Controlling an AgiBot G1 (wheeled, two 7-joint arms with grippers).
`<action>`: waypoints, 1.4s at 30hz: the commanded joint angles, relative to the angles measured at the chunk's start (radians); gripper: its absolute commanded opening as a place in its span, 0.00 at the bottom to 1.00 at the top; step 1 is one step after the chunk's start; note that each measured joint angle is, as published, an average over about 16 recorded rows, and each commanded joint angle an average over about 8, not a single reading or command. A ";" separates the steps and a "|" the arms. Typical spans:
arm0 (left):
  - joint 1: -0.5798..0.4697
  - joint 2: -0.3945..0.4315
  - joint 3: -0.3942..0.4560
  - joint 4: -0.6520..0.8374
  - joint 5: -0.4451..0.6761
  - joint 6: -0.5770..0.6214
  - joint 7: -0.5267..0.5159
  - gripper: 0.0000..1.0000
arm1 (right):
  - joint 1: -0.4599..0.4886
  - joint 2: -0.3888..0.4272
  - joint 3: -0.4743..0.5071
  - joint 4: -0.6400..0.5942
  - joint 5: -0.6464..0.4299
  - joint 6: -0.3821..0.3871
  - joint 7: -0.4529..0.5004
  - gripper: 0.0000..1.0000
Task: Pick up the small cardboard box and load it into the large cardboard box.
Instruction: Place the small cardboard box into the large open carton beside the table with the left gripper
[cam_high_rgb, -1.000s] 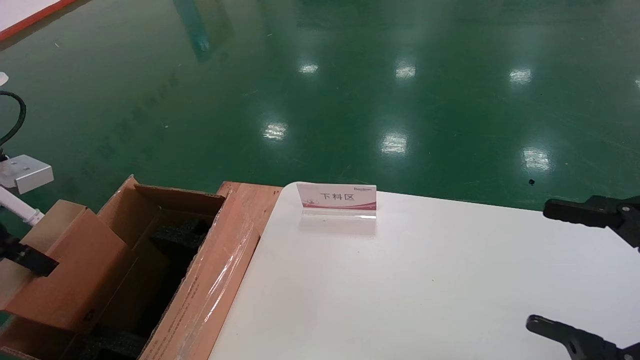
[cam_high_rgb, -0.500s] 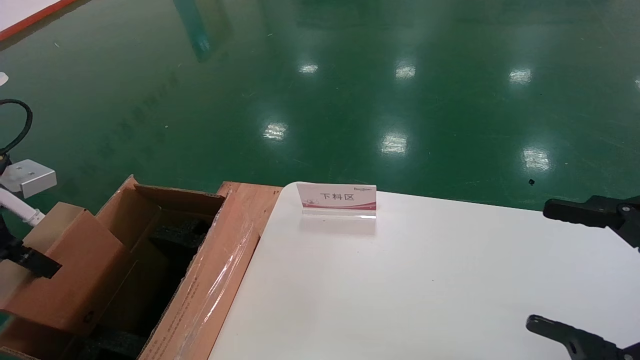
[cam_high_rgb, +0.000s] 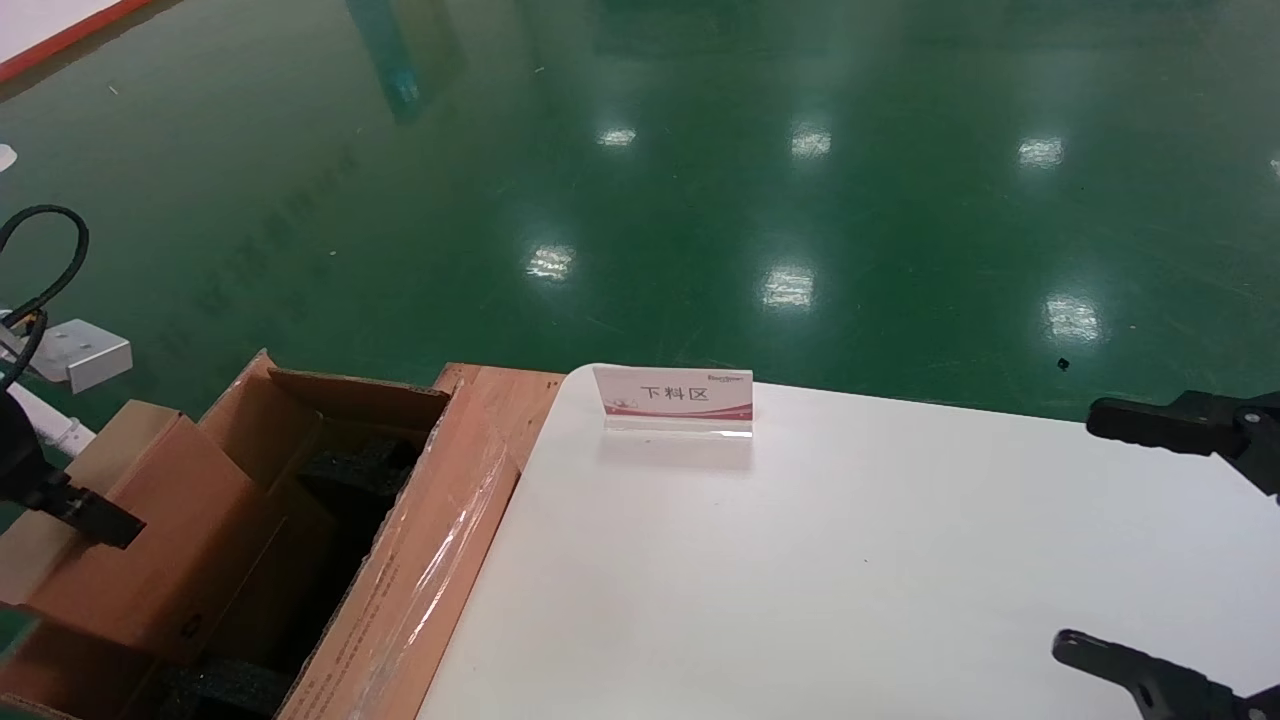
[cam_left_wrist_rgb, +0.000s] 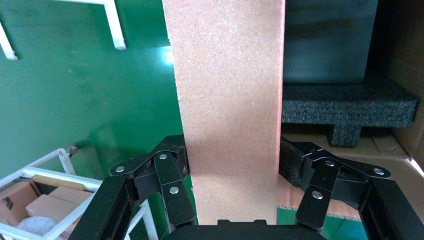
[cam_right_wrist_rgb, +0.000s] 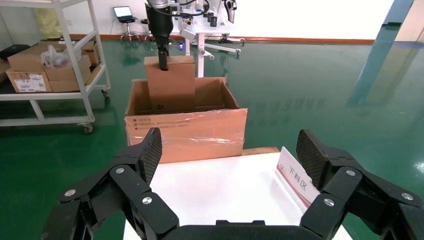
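The small cardboard box (cam_high_rgb: 150, 530) is pinkish-brown and tilted, and hangs at the left side of the large cardboard box (cam_high_rgb: 420, 560). Its lower end sits inside the big carton's opening. My left gripper (cam_high_rgb: 95, 515) is shut on it, with one jaw on each side face in the left wrist view (cam_left_wrist_rgb: 232, 165). The box (cam_left_wrist_rgb: 230, 100) fills the gap there, with black foam (cam_left_wrist_rgb: 350, 105) beside it. The right wrist view shows the small box (cam_right_wrist_rgb: 172, 85) upright over the taped large box (cam_right_wrist_rgb: 185, 132). My right gripper (cam_high_rgb: 1130, 545) is open and empty over the table's right side.
The white table (cam_high_rgb: 850, 560) carries a small sign (cam_high_rgb: 675, 395) near its far edge. The large box stands against the table's left edge on the green floor. A shelf trolley with cartons (cam_right_wrist_rgb: 45, 70) stands beyond it.
My left gripper has carried the small box a little to the right, further over the large box. The right arm has not moved.
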 joint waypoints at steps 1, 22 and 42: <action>0.011 0.005 -0.001 0.011 -0.004 -0.011 0.001 0.00 | 0.000 0.000 0.000 0.000 0.000 0.000 0.000 1.00; 0.109 0.050 -0.008 0.125 -0.041 -0.087 0.056 0.00 | 0.000 0.000 -0.001 0.000 0.001 0.001 -0.001 1.00; 0.249 0.057 -0.008 0.225 -0.094 -0.181 0.100 0.00 | 0.000 0.001 -0.002 0.000 0.002 0.001 -0.001 1.00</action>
